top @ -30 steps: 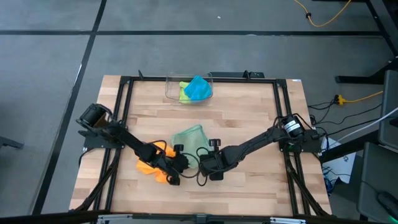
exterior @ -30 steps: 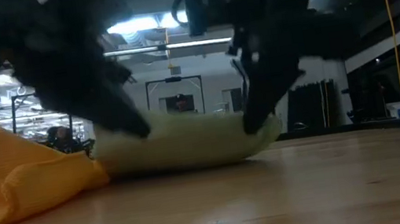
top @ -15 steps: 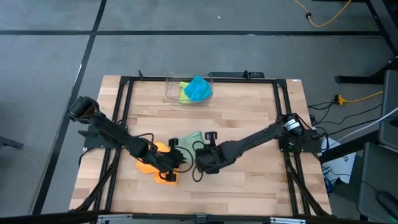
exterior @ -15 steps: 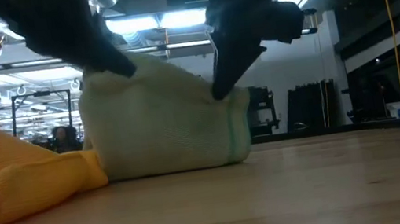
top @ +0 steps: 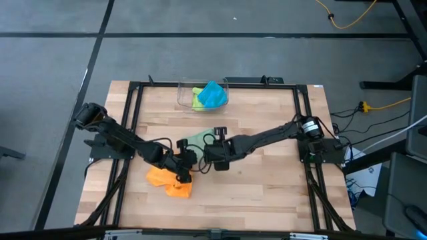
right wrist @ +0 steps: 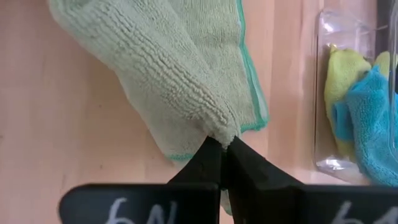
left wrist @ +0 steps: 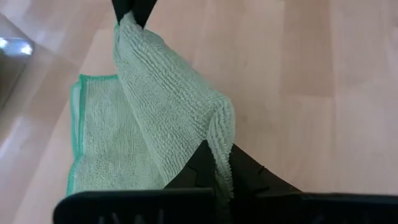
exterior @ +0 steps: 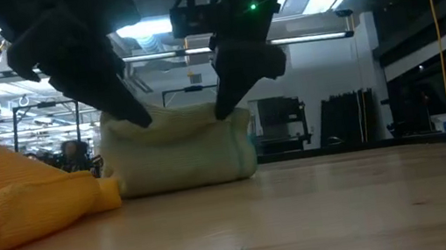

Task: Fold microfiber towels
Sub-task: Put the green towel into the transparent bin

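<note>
Near the middle of the wooden bench (top: 267,193), both arms work one cloth: the left pincer (top: 181,148) and the right pincer (top: 208,151) are each clamped tight on a corner of the pale sage green towel (top: 197,140), holding that edge raised and doubled over the half that lies flat on the wood. The wrist views show the pinched corners bunched between dark fingertips (right wrist: 214,155), with the teal-stitched hem of the lower layer spread beneath. An orange towel (top: 168,181) lies crumpled just beside the left arm, unfolded, while the teal blue towel (top: 213,94) and the lime green towel (top: 198,98) sit heaped in the clear plastic bin (top: 185,88) at the bench's far edge. The step in hand appears to be the first fold of the sage cloth. The next move likely calls for carrying both corners evenly across, lowering them onto the opposite edge so hems align, then letting go.
</note>
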`<state>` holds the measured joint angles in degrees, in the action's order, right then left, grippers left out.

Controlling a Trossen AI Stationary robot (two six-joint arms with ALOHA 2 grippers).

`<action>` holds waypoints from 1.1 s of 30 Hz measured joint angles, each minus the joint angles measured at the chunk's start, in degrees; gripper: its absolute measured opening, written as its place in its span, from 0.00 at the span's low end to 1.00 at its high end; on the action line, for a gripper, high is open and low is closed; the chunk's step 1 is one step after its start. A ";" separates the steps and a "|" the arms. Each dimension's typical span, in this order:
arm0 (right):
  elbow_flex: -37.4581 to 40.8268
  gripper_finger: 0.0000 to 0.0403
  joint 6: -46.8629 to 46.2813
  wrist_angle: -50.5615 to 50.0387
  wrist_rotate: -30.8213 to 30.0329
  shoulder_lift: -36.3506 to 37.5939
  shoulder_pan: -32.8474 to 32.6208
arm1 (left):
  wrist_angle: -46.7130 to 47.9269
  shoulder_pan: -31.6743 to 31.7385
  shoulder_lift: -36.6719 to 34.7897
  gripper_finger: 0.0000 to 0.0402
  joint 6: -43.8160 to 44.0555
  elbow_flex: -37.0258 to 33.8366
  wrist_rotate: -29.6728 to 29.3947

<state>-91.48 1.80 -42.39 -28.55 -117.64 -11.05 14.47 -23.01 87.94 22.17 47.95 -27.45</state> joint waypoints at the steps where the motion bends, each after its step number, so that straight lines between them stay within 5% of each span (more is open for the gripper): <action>1: 0.02 0.02 0.11 0.02 0.11 0.00 0.41 | 0.09 0.17 0.00 0.01 -0.03 0.00 -0.42; 12: 0.02 0.02 0.27 0.13 -0.65 0.00 2.32 | 2.81 1.78 -0.37 0.01 -0.32 0.00 -5.61; 24: -3.96 0.02 11.15 -0.44 -17.84 0.04 2.76 | 10.23 8.08 -10.48 0.00 -18.33 5.11 -11.93; 33: -22.86 0.02 17.92 -13.36 -21.34 0.04 10.39 | 13.18 26.00 -15.50 0.00 -34.44 16.38 -0.46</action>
<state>-114.34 19.72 -55.75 -49.90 -117.60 -0.66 27.65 2.99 72.44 -12.26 64.32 -27.91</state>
